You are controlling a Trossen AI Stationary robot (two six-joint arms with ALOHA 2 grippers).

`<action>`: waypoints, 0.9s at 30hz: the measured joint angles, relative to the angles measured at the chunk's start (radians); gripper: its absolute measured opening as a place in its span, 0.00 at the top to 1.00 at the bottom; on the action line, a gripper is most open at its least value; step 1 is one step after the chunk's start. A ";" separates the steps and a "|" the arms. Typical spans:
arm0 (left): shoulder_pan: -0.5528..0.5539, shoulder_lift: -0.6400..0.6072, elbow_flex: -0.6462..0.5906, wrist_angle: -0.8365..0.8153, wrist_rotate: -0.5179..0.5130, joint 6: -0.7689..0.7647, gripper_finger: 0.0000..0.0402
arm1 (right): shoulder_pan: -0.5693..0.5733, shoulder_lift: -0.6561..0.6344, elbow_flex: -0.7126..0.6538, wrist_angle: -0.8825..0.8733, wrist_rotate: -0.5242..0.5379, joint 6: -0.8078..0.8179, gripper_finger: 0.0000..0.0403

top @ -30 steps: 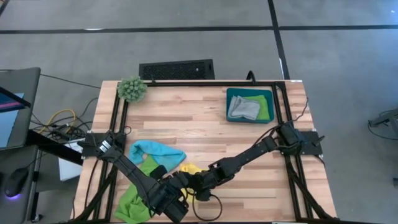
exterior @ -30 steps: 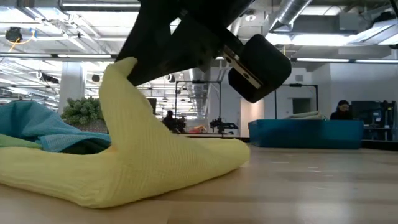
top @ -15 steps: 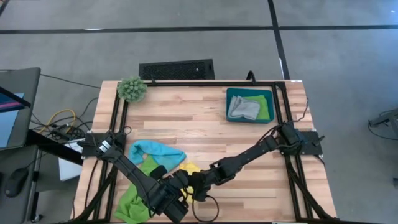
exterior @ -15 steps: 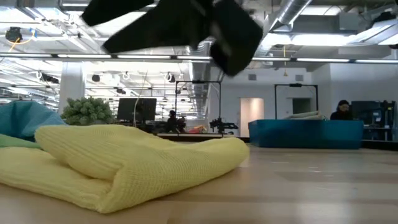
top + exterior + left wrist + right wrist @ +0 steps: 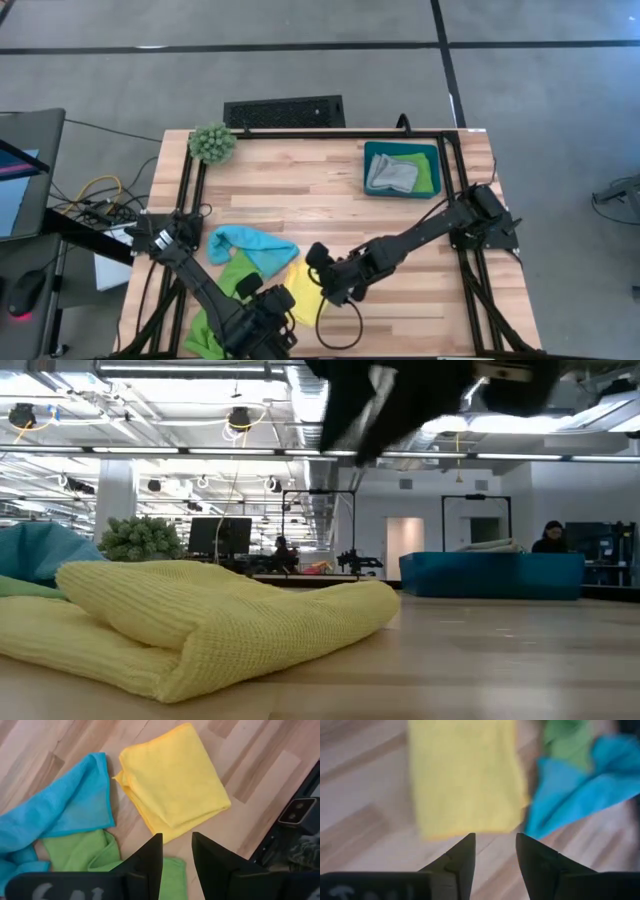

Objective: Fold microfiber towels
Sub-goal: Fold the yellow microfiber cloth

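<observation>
With yellow towel (image 5: 172,780) folded flat and both grippers (image 5: 492,851) parted, holding nothing: blue (image 5: 70,800) and green (image 5: 80,851) towels left crumpled, unfolded.

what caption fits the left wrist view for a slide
Left gripper, fingers open, above a folded yellow towel beside unfolded blue and green towels.

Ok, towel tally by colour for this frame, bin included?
Yellow towel, folded on the table: 1
Light blue towel, loose beside it: 1
Lime green towel on the table: 1
Grey towel in the teal bin: 1
Lime green towel in the bin, under the grey: 1
Total: 5 towels
</observation>
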State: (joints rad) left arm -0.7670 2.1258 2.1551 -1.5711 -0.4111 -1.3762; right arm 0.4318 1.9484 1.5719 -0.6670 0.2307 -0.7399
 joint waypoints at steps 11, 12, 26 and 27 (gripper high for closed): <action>-0.086 0.002 0.000 0.000 -0.063 -0.166 0.76 | 0.041 -0.056 -0.002 -0.170 -0.129 0.298 0.65; -0.094 0.002 0.000 0.001 -0.086 -0.191 0.76 | 0.037 -0.077 -0.002 -0.177 -0.158 0.342 0.65; -0.145 -0.014 -0.129 0.002 -0.281 -0.420 0.76 | -0.120 -0.412 -0.318 -0.096 -0.312 0.631 0.65; -0.140 -0.024 -0.163 0.001 -0.261 -0.448 0.76 | -0.126 -0.437 -0.345 -0.067 -0.312 0.648 0.65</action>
State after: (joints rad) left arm -0.9068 2.1017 1.9920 -1.5702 -0.6717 -1.8241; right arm 0.3059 1.5111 1.2269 -0.7336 -0.0817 -0.0922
